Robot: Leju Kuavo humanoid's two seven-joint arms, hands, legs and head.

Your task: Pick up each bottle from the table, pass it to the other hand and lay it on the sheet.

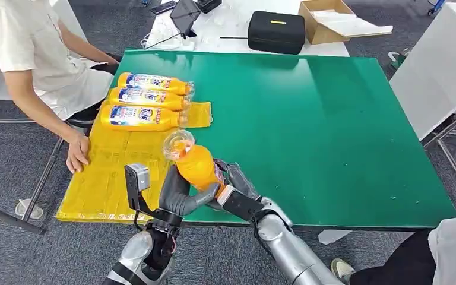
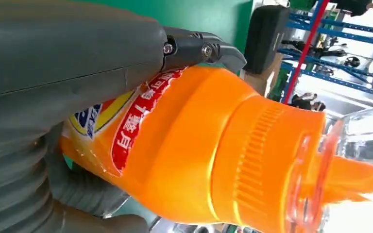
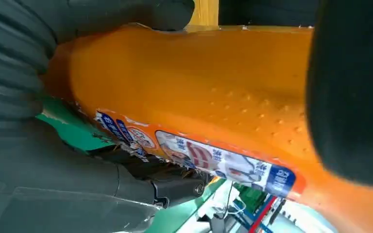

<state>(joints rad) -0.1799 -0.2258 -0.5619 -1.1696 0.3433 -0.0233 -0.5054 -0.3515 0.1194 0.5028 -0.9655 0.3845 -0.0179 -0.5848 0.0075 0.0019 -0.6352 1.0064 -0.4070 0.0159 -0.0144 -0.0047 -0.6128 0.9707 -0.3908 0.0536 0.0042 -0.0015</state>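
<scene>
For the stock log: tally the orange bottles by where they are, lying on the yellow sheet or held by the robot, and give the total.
Lying on the yellow sheet: 3 (far bottle, middle bottle, near bottle)
Held bottle, gripped by the left hand and the right hand: 1
Total: 4

The held bottle (image 1: 195, 165) is glossy orange plastic with a ribbed collar, a clear cap and a printed paper-like label. The left hand (image 1: 178, 196) has a matt grey ribbed cover. At centre frame, the table (image 1: 309, 119) surface is smooth matt green; the sheet (image 1: 113, 172) at left is glossy yellow film.
</scene>
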